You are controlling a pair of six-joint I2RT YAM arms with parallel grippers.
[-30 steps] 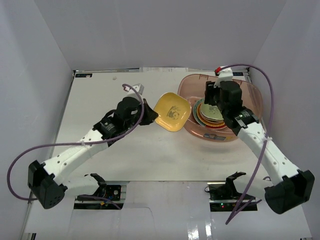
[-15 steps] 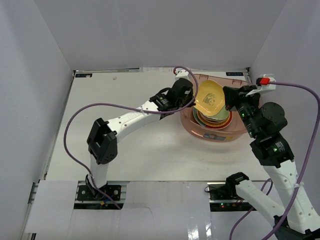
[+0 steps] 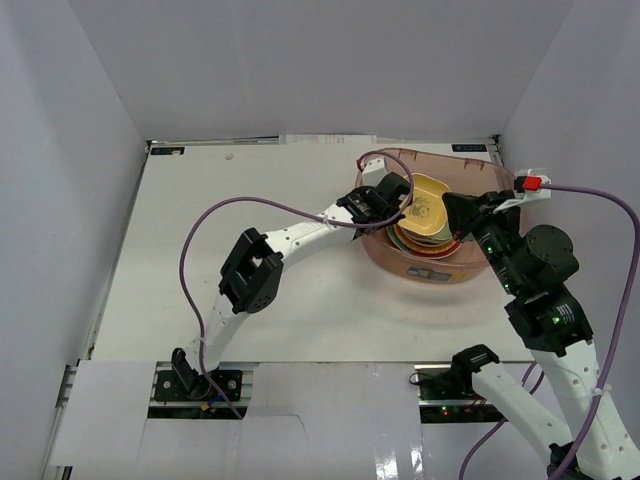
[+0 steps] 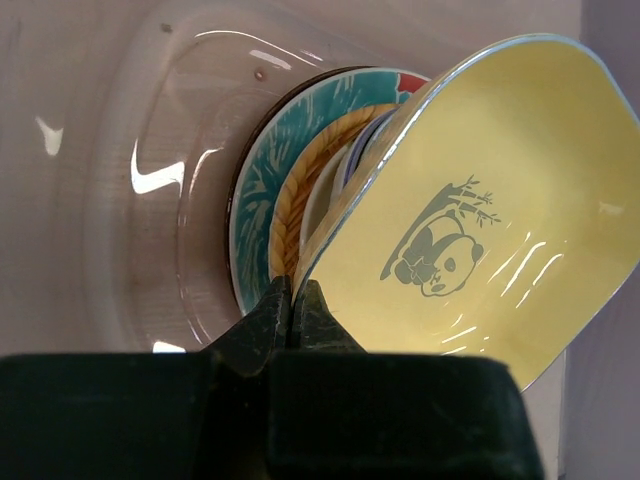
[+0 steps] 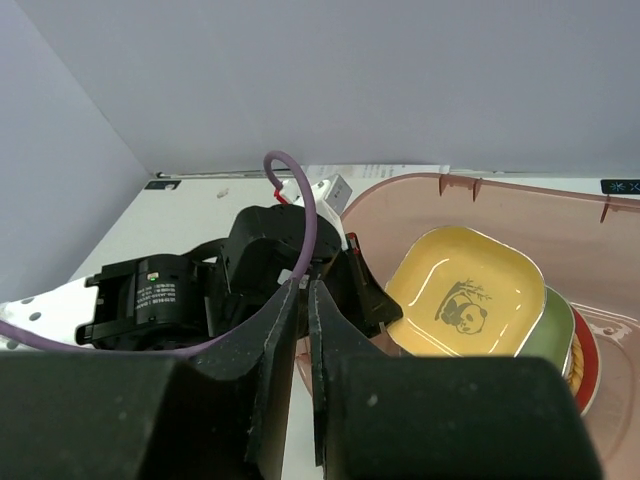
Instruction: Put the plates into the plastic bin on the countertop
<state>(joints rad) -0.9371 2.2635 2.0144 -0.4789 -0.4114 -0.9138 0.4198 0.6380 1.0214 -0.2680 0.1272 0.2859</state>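
Observation:
The yellow rounded-square plate (image 3: 430,208) with a panda print (image 4: 470,230) hangs tilted over the stack of plates (image 3: 412,240) inside the pinkish plastic bin (image 3: 440,272). My left gripper (image 3: 403,203) (image 4: 293,295) is shut on that plate's near edge. Under it the stack shows teal (image 4: 250,200), woven orange (image 4: 285,205) and red (image 4: 410,78) rims. My right gripper (image 3: 452,205) (image 5: 303,285) hovers over the bin's right side with its jaws nearly together and nothing between them. From the right wrist I see the yellow plate (image 5: 465,300) lying above a green one (image 5: 560,325).
The bin stands at the back right of the white countertop (image 3: 250,230), close to the right wall. The left arm's purple cable (image 3: 300,205) loops over the table towards the bin. White walls enclose the table on three sides.
The left arm carried the yellow plate from the table beside the bin to over the stack inside it. The right arm pulled back to the bin's right side and its jaws closed.

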